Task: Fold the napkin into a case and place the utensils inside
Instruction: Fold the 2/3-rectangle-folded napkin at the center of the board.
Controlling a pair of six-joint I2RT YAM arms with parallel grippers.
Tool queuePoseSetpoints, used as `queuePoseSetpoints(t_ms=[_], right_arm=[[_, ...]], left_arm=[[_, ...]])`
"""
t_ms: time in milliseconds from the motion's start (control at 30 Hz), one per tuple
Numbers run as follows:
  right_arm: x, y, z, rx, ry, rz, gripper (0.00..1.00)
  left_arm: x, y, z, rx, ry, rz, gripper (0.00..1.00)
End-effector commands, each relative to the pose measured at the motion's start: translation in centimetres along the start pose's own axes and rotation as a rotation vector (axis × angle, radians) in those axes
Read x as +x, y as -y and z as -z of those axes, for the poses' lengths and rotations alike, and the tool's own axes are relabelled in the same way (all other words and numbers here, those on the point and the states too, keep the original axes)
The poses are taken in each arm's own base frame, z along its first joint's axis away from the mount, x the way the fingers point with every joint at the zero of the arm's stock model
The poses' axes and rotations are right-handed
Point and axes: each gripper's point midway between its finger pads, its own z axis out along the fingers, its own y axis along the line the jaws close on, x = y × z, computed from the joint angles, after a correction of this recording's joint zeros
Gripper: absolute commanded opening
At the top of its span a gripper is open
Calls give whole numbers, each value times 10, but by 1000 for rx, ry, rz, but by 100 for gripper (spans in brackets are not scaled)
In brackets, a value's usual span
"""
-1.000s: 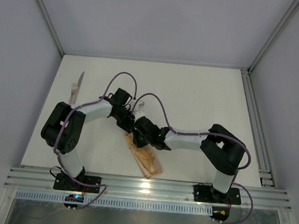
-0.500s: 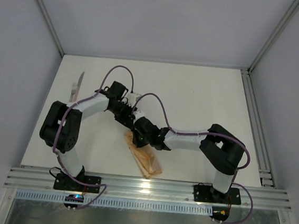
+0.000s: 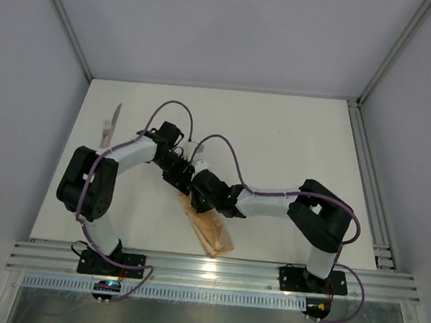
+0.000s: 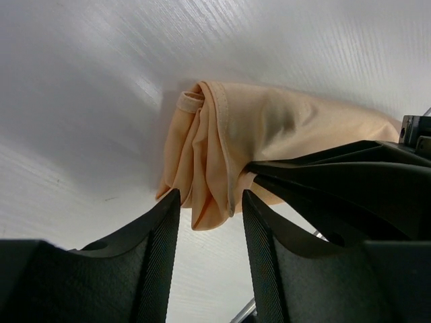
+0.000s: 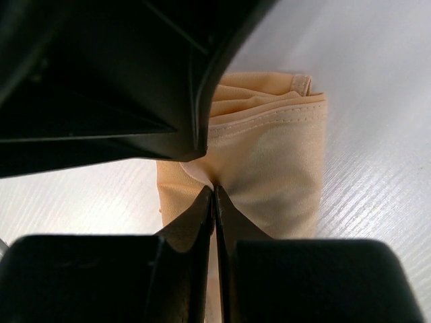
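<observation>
The left arm (image 3: 128, 153) and right arm (image 3: 269, 203) share one build: bulky black joint housings joined by pale grey tubular links. A purple cable (image 3: 174, 103) runs outside each arm in loose loops. Each arm stands on a black base plate (image 3: 110, 260). The left end effector (image 4: 211, 196) has matte black wedge fingers (image 4: 158, 249) with finely ribbed inner faces.

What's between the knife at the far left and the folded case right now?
Top view: the left arm lies across the stretch from knife to case, the left hand ending at the case; otherwise bare table.
</observation>
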Motion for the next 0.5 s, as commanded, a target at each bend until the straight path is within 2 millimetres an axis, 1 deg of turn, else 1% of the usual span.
queuePoseSetpoints(t_ms=[0, 67, 100, 133, 200, 233, 300, 333, 367, 433, 467], right_arm=[[-4, 2, -1, 16, 23, -3, 9], [-4, 2, 0, 16, 24, 0, 9], [-2, 2, 0, 17, 22, 0, 9], [-3, 3, 0, 19, 24, -3, 9], [-5, 3, 1, 18, 29, 0, 10], [-6, 3, 1, 18, 32, 6, 11], [-9, 1, 3, 14, 35, 16, 15], [-10, 1, 3, 15, 34, 28, 17], [-14, -1, 6, 10, 38, 34, 26], [-21, -6, 14, -1, 36, 54, 33], [-24, -7, 21, -7, 37, 76, 38]], left_arm=[[5, 12, -8, 38, -25, -7, 44], [2, 10, -12, 33, -20, 1, 38], [0, 9, -13, 32, -15, -1, 34], [-1, 9, -14, 32, -15, 2, 27], [4, 10, -18, 44, -35, 6, 20], [7, 12, -18, 50, -50, 4, 13], [12, 11, -18, 48, -63, 6, 5], [14, 10, -19, 41, -68, 3, 0], [14, 8, -18, 35, -68, -5, 0], [14, 5, -17, 12, -65, -19, 0], [14, 3, -16, 4, -64, -27, 0]])
